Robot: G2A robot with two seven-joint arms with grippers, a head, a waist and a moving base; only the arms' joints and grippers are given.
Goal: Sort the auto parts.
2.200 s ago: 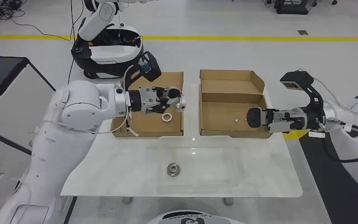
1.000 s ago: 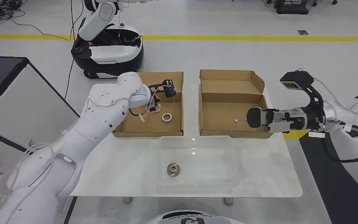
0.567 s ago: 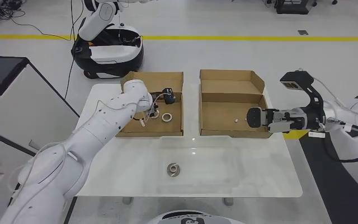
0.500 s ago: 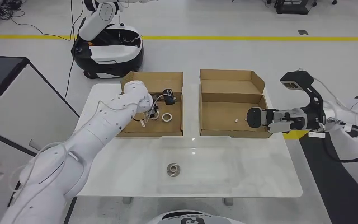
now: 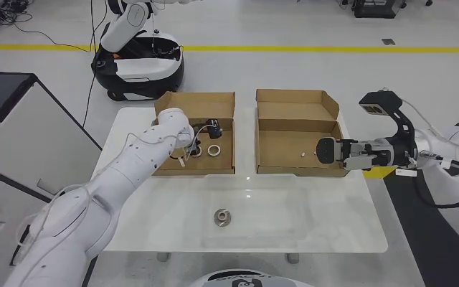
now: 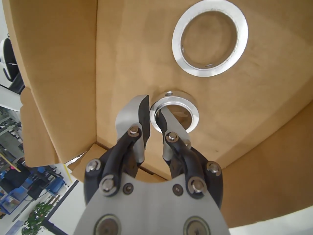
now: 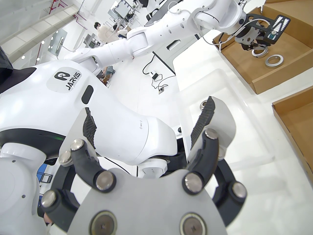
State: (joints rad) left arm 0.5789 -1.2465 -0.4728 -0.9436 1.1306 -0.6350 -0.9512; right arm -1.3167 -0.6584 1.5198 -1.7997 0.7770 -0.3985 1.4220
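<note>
The left box point(image 5: 204, 163) is an open cardboard tray that sits toward the far left corner of the table point(image 5: 287, 208), with its lid flap standing at the far edge. The left gripper point(image 6: 153, 113) is lowered into this box. Its fingers are opening at the small collar point(image 6: 194, 113), with one finger inside the bore and the other against the outer wall, so that the collar wall is between the pads. The small collar (a short metal ring with a threaded hole in its side) is just above or on the box floor; which of the two cannot be determined from these views. The large ring point(image 6: 178, 37) lies flat on the box floor just beside the collar, apart from it, on the side nearer the box's right wall. A metal part point(image 5: 223, 217) lies on the bare table near the front edge, slightly left of the middle. The right box point(image 5: 287, 147) sits toward the far right corner of the table, and a small white piece point(image 5: 304, 153) lies on its floor. The right gripper point(image 7: 146, 118) hovers level at the right edge of this box with its fingers released and spread wide, grasping nothing.
</note>
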